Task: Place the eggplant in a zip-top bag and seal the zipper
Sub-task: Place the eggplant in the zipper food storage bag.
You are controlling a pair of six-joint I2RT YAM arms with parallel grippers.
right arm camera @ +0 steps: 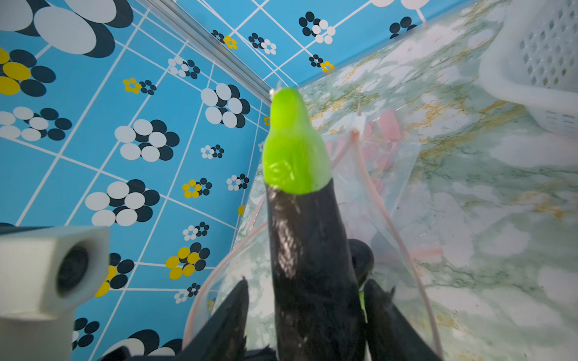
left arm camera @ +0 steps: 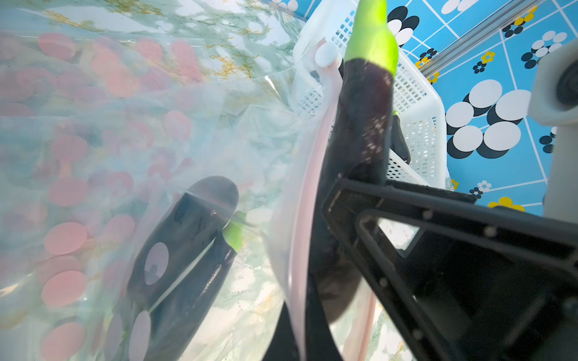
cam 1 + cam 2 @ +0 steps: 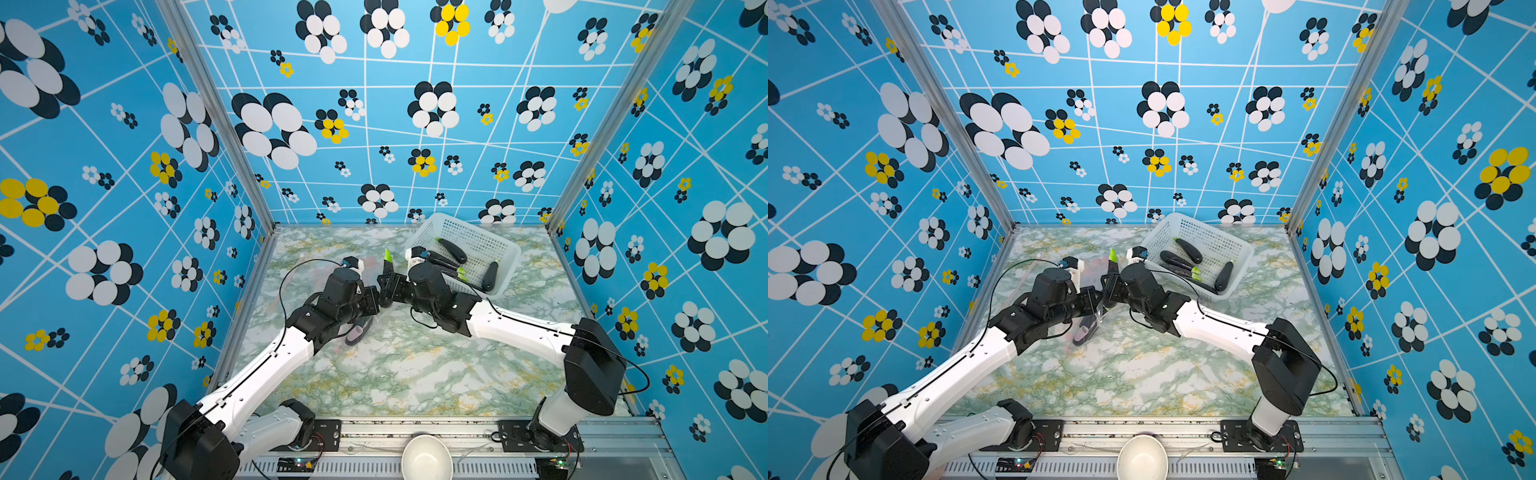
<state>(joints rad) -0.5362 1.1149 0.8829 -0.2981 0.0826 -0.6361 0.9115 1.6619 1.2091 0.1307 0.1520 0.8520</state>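
The eggplant [image 3: 388,255] [image 1: 309,250], upright w/ green cap uppermost, is shown just beside the basket [image 3: 509,268], on the side facing the left arm. Its lower end is seen inside the open mouth of the zip-top bag [image 2: 140,140]. The pink zipper [image 2: 308,193] is looped round it, unsealed. The right claw [image 1: 306,283] is shown w/ jaws parted: a gap is visible betw. one finger and the eggplant, but contact at the other finger cannot be made out. The left claw [image 3: 376,301] is clamped shut on the bag rim, its tips in view at the bottom of the wrist view. A second eggplant [image 2: 184,256] is seen blurred through the film. In both top views the bag is largely hidden under the left arm. In the basket further eggplants [image 3: 1188,250] lie partly masked by the right arm; no. uncertain.
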